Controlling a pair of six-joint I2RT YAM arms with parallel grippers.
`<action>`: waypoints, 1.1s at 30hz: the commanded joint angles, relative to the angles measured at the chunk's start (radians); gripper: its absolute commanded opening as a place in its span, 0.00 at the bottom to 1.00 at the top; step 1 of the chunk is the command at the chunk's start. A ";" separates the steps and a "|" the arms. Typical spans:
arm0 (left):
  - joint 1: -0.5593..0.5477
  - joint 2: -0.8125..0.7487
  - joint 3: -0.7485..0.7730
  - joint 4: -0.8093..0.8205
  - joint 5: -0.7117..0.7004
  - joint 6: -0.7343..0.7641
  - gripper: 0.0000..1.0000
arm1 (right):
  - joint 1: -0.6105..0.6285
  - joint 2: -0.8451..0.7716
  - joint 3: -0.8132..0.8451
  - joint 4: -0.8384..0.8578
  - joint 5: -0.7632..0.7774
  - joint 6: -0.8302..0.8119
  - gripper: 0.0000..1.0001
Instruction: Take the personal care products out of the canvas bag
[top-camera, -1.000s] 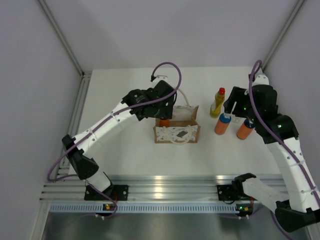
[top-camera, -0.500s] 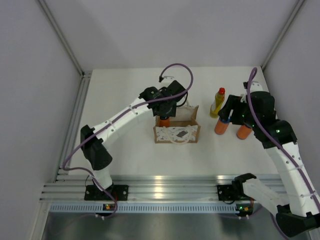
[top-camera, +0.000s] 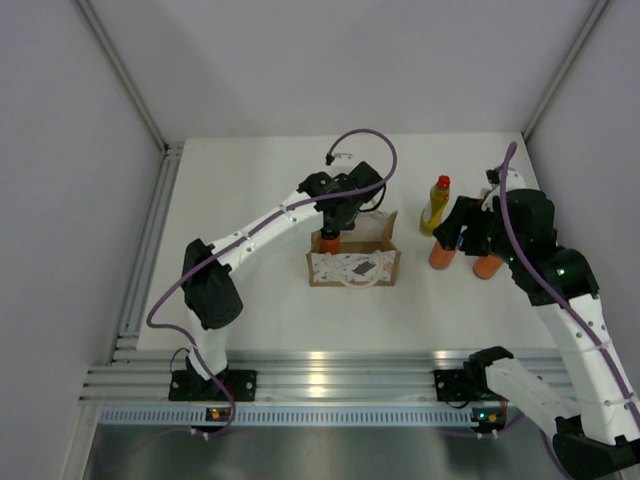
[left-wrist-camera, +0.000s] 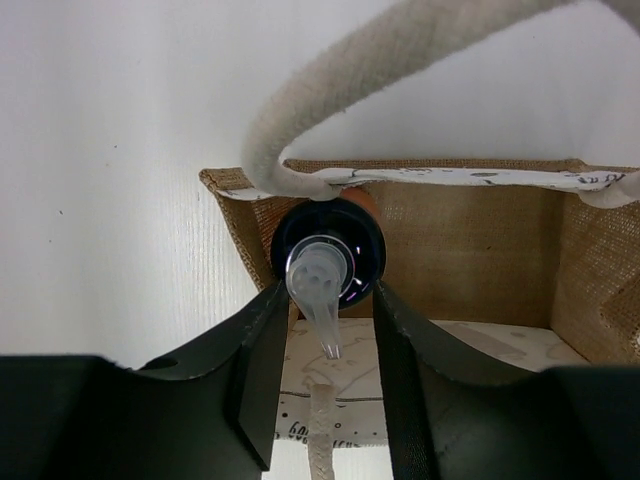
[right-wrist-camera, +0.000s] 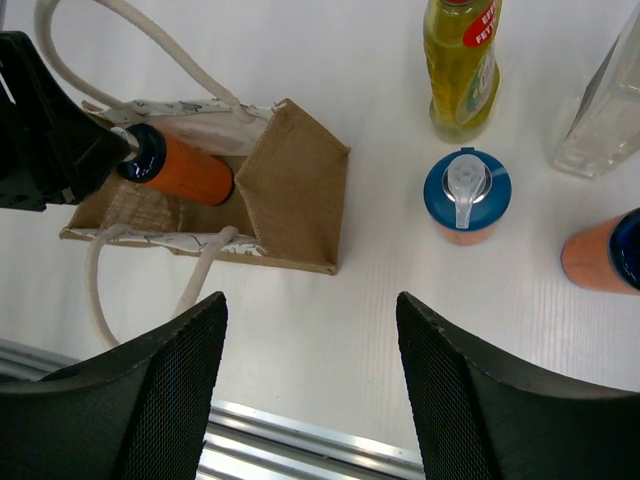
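The orange bottle (right-wrist-camera: 185, 170) stands in the left end of the canvas bag (right-wrist-camera: 300, 190), its blue pump cap (left-wrist-camera: 328, 255) just under the rope handle (left-wrist-camera: 400, 60). It looks light, rigid and smooth, so the body may slip and the cap's shoulder is the surest hold. The left gripper (left-wrist-camera: 328, 292) is closing there. The soft bag may lift along. The right gripper (right-wrist-camera: 310, 305) hangs spread and empty near the yellow bottle (right-wrist-camera: 462, 60), right of the bag.

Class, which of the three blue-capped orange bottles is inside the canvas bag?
The orange bottle at the canvas bag's left end, cap between the left pincer's closing fingers; the other two stand outside on the table.
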 joint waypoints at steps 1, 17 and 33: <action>0.018 -0.001 0.041 0.034 -0.025 -0.017 0.44 | -0.014 -0.008 0.013 -0.014 -0.021 -0.020 0.66; 0.038 0.017 0.038 0.045 0.003 -0.023 0.38 | -0.014 0.040 0.048 -0.014 -0.033 -0.038 0.66; 0.039 -0.023 0.028 0.050 0.012 -0.037 0.07 | -0.014 0.052 0.046 -0.013 -0.028 -0.040 0.66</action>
